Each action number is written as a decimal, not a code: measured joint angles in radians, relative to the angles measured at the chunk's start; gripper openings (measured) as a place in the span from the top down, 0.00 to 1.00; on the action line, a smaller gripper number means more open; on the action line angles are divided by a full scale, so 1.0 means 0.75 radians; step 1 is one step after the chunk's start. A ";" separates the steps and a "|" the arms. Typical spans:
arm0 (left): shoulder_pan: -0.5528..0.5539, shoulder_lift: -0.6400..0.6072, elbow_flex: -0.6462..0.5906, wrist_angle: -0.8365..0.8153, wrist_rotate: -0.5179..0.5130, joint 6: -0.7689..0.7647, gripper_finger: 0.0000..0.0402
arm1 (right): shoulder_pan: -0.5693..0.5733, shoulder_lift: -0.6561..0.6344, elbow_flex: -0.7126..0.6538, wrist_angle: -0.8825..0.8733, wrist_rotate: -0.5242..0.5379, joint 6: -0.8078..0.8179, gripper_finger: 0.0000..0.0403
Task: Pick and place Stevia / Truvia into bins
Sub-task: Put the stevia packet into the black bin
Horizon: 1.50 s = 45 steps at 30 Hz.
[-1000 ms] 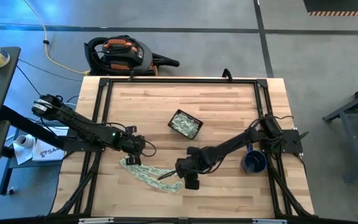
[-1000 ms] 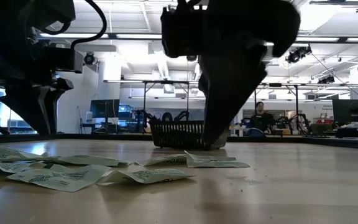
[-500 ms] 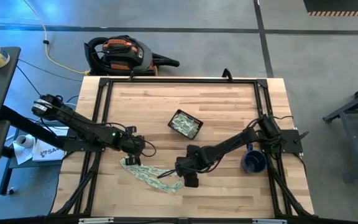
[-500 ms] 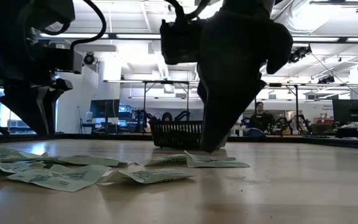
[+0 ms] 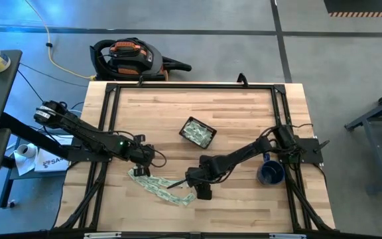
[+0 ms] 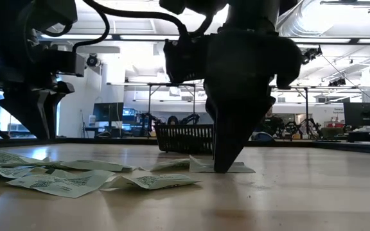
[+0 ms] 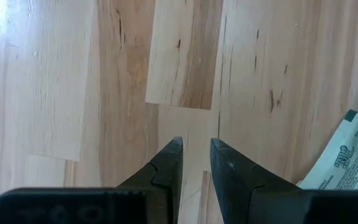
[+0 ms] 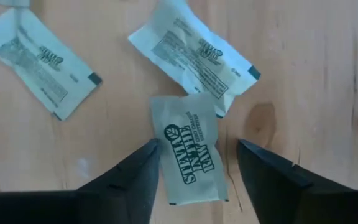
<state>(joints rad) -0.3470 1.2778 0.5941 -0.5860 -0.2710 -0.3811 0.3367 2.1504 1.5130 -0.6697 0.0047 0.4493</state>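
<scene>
The right pincer (image 8: 194, 163) is down at the pale butcher-block wooden desk (image 5: 237, 116), its two dark fingers spread to either side of one small pale green paper Stevia sachet (image 8: 190, 149) lying flat between them; one finger tip is at the sachet's edge, the other stands clear of it. Two more sachets (image 8: 193, 51) lie just beyond, one overlapping its far corner. From above, this pincer (image 5: 190, 180) sits at the end of a loose scatter of pale green and white sachets (image 5: 152, 184) along the desk's near side. The small dark slatted rectangular basket (image 5: 197, 132), with sachets already inside, stands well apart toward the desk's middle. A dark blue mug (image 5: 270, 173) stands beside the right arm's base. The left pincer (image 7: 195, 154) hangs over bare wood just beside the scatter, fingers slightly parted and holding nothing.
</scene>
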 joint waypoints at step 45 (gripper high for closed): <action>0.000 0.001 0.000 0.023 -0.017 -0.021 0.71 | -0.526 -0.080 0.216 -0.187 0.120 -0.015 0.83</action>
<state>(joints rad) -0.3473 1.2781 0.5941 -0.5684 -0.2836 -0.3970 -0.0576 2.0907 1.6753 -0.8101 0.0946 0.4382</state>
